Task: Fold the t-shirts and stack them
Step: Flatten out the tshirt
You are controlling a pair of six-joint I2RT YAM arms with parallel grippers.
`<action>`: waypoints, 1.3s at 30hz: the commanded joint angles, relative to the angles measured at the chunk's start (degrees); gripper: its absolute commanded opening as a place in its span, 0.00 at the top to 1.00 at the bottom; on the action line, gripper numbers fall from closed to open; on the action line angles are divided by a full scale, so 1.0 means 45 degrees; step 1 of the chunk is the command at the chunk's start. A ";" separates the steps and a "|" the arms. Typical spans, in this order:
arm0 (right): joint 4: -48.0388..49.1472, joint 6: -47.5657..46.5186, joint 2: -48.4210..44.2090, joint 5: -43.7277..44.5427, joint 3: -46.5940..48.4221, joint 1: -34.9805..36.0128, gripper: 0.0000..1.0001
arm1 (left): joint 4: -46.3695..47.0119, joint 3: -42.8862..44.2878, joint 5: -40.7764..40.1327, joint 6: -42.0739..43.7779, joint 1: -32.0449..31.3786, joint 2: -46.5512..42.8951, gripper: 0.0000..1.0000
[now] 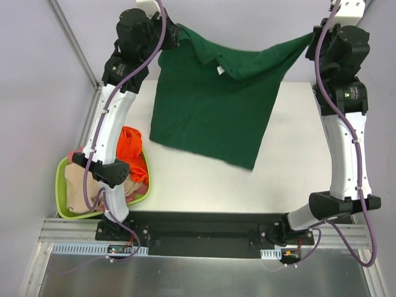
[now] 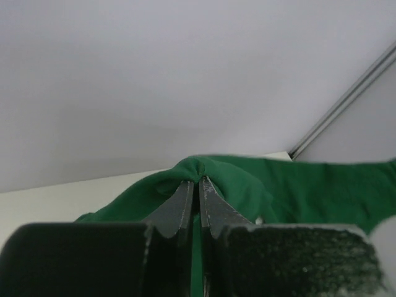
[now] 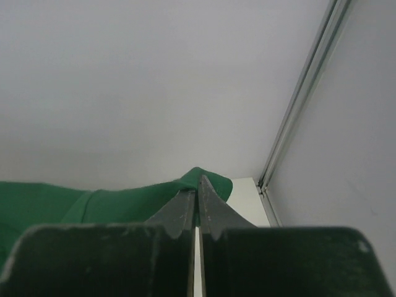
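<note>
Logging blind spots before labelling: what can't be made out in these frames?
- Top view: neck label on the green t-shirt too small to read.
- Top view: left arm covers part of the basket.
- Wrist views: left gripper and right gripper bodies block the shirt's lower part.

The dark green cloth t-shirt (image 1: 210,111) hangs across the white table (image 1: 297,179) at twelve o'clock, blocking passage. Bare tabletop opens toward four o'clock; a lime-green plastic basket (image 1: 59,185) crowds eight o'clock.

Green t-shirt (image 1: 213,114) hangs spread, lifted
</note>
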 commanded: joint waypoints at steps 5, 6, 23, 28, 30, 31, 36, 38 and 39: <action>0.2447 -0.0812 -0.2904 0.0434 -0.1981 -0.0148 0.99 | 0.2333 -0.3719 0.1310 0.0883 0.0212 -0.4568 1.00; 0.2644 -0.0948 -0.3490 0.0375 -0.3094 -0.0148 0.99 | 0.2295 -0.4657 0.0901 0.0786 0.0212 -0.4920 1.00; -0.1708 0.2390 -0.7014 0.3831 -1.4024 -0.0558 0.50 | 0.0654 -1.7949 0.3532 -0.3434 0.0154 -0.6683 0.13; -0.2042 0.2937 -0.6271 0.3074 -1.3516 -0.0577 0.01 | 0.0654 -1.7246 0.3709 -0.3337 -0.0158 -0.5863 0.01; -0.1886 0.3112 -0.6036 0.1847 -1.3593 -0.0577 0.04 | 0.0654 -1.6914 0.3806 -0.3297 -0.0276 -0.5395 0.01; -0.1711 0.3152 -0.5861 0.1066 -1.3671 -0.0577 0.04 | 0.0654 -1.6757 0.3923 -0.3297 -0.0315 -0.5180 0.01; -0.0229 0.4068 -0.4613 -0.3250 -1.4257 -0.0577 0.04 | 0.0654 -1.6054 0.4354 -0.3511 -0.0608 -0.3696 0.01; 0.0338 0.4770 -0.3872 -0.4675 -1.4336 -0.0538 0.04 | 0.0653 -1.5878 0.4470 -0.3765 -0.0667 -0.2993 0.01; 0.0631 0.5141 -0.3442 -0.5206 -1.4336 -0.0519 0.04 | 0.0634 -1.5800 0.4587 -0.3843 -0.0667 -0.2700 0.01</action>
